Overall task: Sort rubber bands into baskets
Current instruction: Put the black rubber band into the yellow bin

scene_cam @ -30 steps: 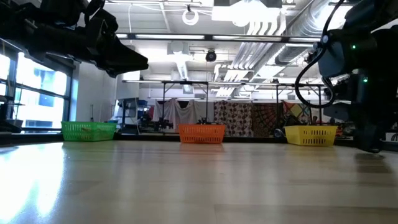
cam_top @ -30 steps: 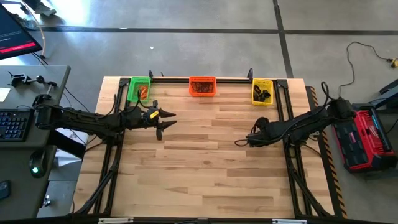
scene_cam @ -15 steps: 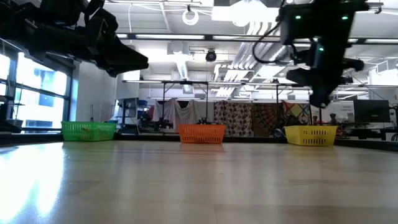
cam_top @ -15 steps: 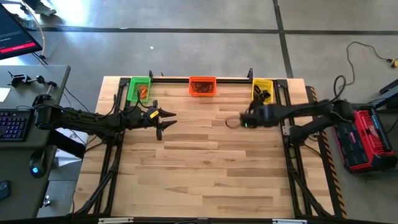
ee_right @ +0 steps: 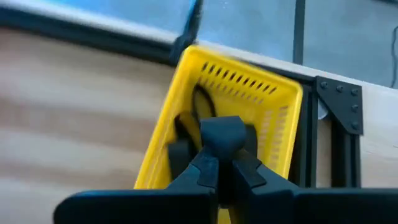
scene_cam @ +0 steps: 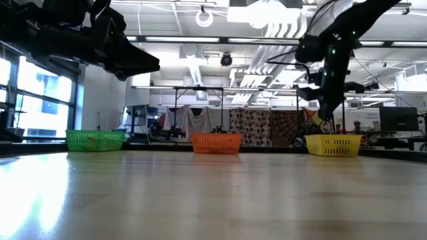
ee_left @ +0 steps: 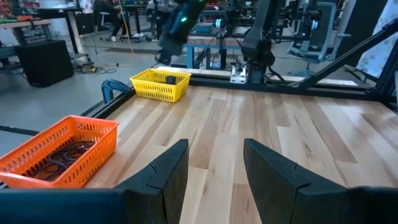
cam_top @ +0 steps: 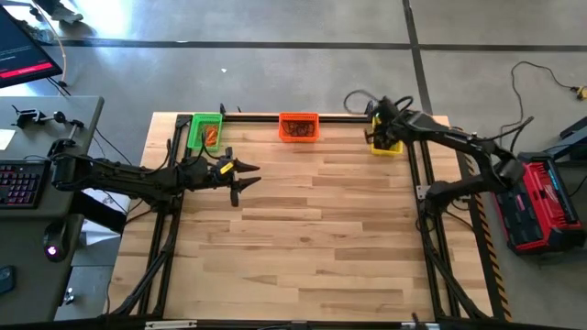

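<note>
Pressed together above the yellow basket [ee_right: 230, 124], our right gripper [ee_right: 222, 163] may carry a dark rubber band [ee_right: 200, 102] we cannot make out, which could snag on the rim on release, while our left gripper [ee_left: 214, 163] waits partly open.

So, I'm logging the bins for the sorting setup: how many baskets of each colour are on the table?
green basket: 1
orange basket: 1
yellow basket: 1
Total: 3 baskets
</note>
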`<state>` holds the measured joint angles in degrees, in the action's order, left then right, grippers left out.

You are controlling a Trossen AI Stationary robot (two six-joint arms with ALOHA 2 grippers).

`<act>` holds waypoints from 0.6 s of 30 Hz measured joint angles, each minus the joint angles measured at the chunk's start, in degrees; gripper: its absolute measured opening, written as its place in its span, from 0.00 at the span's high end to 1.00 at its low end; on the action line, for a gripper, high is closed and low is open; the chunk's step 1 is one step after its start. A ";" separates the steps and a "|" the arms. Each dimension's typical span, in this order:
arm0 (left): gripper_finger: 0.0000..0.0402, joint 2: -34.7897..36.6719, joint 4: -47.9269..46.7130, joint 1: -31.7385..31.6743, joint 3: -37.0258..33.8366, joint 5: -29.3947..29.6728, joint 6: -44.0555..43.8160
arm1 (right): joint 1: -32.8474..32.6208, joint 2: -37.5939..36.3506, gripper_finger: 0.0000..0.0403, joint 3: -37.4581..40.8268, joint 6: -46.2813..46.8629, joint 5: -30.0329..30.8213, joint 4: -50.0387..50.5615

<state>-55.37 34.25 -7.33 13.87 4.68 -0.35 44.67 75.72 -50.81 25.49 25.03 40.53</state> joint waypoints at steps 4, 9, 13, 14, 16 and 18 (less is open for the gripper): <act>0.64 0.00 0.23 0.00 0.00 0.01 0.06 | 5.74 1.51 1.00 1.05 -1.87 -3.08 -6.08; 0.64 0.00 0.24 0.00 0.00 0.01 0.19 | 7.64 5.30 1.00 1.05 -2.44 -4.20 -9.73; 0.64 0.00 0.22 -0.02 0.00 0.01 0.60 | 9.02 9.28 1.00 1.05 -2.01 -4.24 -11.03; 0.64 0.00 0.22 -0.02 0.00 0.01 0.60 | 9.33 10.19 1.00 1.05 -1.82 -4.24 -11.07; 0.64 0.00 0.18 -0.02 0.00 0.01 0.60 | 9.90 11.68 1.00 1.07 -1.46 -4.22 -12.00; 0.64 0.00 0.14 0.00 0.00 0.01 0.59 | 10.48 12.90 1.00 1.07 -1.22 -4.24 -12.46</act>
<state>-55.37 34.39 -7.33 13.87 4.69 0.24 55.15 88.61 -49.74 24.28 20.80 28.07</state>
